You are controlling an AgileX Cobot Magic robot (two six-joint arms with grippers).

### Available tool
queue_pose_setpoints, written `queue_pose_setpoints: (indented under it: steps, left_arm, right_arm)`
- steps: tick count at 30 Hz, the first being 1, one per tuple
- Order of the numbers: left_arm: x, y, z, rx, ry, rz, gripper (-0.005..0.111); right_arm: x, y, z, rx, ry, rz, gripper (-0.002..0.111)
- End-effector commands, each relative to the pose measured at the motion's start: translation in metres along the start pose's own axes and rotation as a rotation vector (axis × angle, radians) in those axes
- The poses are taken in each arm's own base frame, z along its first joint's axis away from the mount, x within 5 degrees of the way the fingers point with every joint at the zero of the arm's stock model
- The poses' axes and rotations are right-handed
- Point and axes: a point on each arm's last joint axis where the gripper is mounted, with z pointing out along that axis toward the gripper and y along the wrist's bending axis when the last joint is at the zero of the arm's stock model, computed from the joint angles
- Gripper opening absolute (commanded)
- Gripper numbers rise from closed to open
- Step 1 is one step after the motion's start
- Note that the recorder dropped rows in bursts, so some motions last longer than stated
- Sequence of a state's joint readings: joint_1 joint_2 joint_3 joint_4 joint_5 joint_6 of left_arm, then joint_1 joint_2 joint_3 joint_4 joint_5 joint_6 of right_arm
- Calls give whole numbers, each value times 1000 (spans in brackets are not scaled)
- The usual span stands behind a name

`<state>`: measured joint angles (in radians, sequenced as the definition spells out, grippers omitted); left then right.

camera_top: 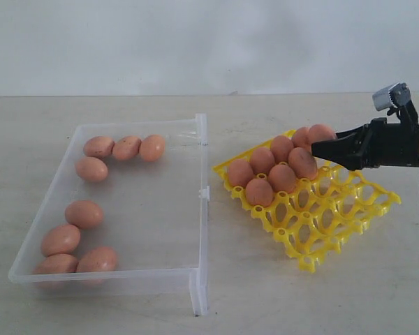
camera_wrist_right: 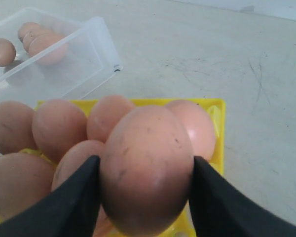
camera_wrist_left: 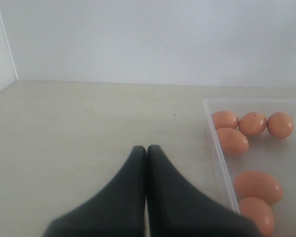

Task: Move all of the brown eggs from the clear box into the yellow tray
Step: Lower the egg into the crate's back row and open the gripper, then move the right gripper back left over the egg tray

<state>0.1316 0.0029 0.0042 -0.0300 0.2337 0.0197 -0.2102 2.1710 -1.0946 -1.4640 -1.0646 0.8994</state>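
mid-placing, judging by the pose: right gripper (camera_wrist_right: 145,159) clamped on one brown egg (camera_wrist_right: 147,148), fingers pressed against its two sides and spread about as wide as the shell, poised above the yellow tray (camera_top: 309,264) at the right of the exterior frame. close over the tray's upper right rows, among brown eggs (camera_top: 262,160) already seated there. next move calls for lowering into a free cup, clear of the neighbours, then easing the fingers apart gently; a bump could well crack a shell. eight more brown eggs (camera_top: 84,213) lying in the clear box (camera_top: 201,181) at left of frame. left gripper (camera_wrist_left: 146,148) pressed together, empty, near that box.
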Motion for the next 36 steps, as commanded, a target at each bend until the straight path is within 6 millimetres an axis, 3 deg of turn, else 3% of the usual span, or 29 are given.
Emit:
queue_pose_setpoints:
  steps: [1,4,7,22,31,35,36]
  left_arm:
    - [-2,0,-1,5,-8,-4,-4]
    - [-2,0,-1,5,-8,-4,-4]
    - [-2,0,-1,5,-8,-4,-4]
    - [-2,0,-1,5,-8,-4,-4]
    - [-2,0,-1,5,-8,-4,-4]
    - [-2,0,-1,5,-8,-4,-4]
    - [-2,0,-1,5,-8,-4,-4]
  right_arm:
    - [-2,1,-1,-7,5,22,31]
    - [-2,1,-1,-8,4,31,49]
    - [-3,2,-1,-26,-8,41,59]
    - [-10,4,-2,-30,-41,41,59]
    - [-59,13,-22,63,-151,-58,59]
    - [-98,31,-39,40,-279,-127,59]
    - [-112,44,-43,4,-323,-166,53]
